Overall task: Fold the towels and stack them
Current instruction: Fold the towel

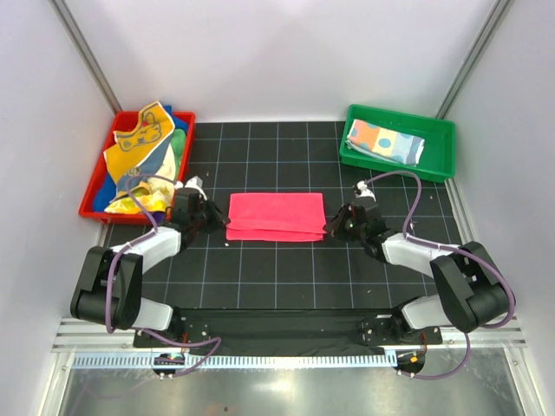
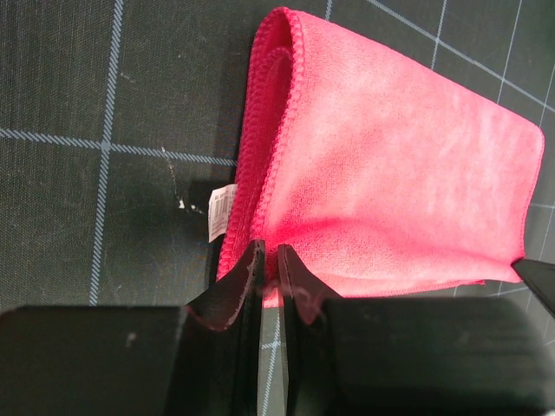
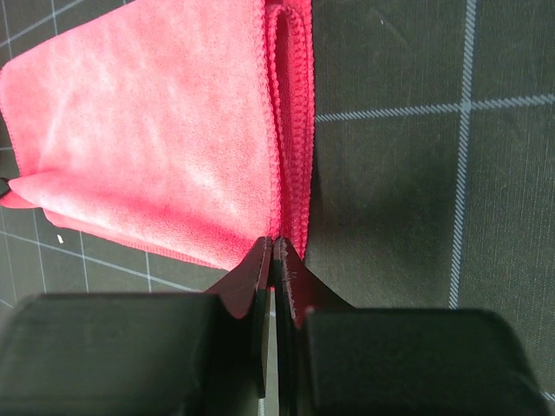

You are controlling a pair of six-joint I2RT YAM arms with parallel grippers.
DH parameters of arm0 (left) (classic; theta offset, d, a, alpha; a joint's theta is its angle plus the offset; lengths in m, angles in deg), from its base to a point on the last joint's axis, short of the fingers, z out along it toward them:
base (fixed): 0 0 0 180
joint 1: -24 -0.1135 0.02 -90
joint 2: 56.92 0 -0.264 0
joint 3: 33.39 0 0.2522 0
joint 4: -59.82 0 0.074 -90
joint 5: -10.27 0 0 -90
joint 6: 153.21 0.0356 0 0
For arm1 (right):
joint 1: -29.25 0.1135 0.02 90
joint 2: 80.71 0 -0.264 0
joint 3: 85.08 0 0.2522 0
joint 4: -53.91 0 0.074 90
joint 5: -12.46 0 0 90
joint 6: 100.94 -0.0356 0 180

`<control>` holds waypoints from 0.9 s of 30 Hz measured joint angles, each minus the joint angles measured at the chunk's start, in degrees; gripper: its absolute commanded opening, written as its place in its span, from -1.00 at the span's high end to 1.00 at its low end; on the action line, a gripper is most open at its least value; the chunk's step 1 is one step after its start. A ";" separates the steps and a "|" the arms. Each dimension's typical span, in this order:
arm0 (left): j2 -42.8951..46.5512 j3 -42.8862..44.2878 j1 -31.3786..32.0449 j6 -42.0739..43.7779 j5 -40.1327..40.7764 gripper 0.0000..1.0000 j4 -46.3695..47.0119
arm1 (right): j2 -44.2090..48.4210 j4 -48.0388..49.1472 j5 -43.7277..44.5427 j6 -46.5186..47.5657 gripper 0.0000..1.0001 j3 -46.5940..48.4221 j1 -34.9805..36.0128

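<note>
A pink-red towel (image 1: 275,217), folded into a long rectangle, lies flat in the middle of the black grid mat. At the towel's left end is my left gripper (image 1: 218,221). In the left wrist view the left gripper (image 2: 269,251) has its jaws a narrow slit apart, with the hem of the towel (image 2: 390,173) lying between the tips. My right gripper (image 1: 329,227) is at the right end. In the right wrist view the right gripper (image 3: 273,245) is pinched shut on the folded edge of the towel (image 3: 147,130).
A red tray (image 1: 91,206) at the back left holds a crumpled heap of towels (image 1: 143,147) in orange-yellow, blue, green and yellow. A green tray (image 1: 444,130) at the back right holds a folded patchwork towel (image 1: 386,141). White walls close in the sides and back.
</note>
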State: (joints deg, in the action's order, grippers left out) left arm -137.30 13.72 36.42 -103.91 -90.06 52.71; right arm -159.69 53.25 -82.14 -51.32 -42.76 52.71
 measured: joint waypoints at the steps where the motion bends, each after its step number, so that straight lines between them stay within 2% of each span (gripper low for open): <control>1: 0.00 -0.04 0.04 -0.09 0.11 0.74 0.00 | 0.00 0.15 0.00 -0.09 0.84 -0.26 0.11; 21: 1.81 -1.18 0.26 -0.87 1.20 0.75 -0.28 | 1.70 0.44 1.01 -0.37 0.82 -1.42 2.21; 27: 1.86 -2.03 0.44 -0.85 1.27 0.57 -0.31 | 1.33 0.66 1.18 -0.48 0.66 -1.81 2.47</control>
State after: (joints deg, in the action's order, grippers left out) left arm -135.44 11.68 36.86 -104.77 -88.79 52.40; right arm -158.36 53.91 -80.96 -51.80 -44.58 55.18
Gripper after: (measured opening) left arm 0.193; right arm 0.142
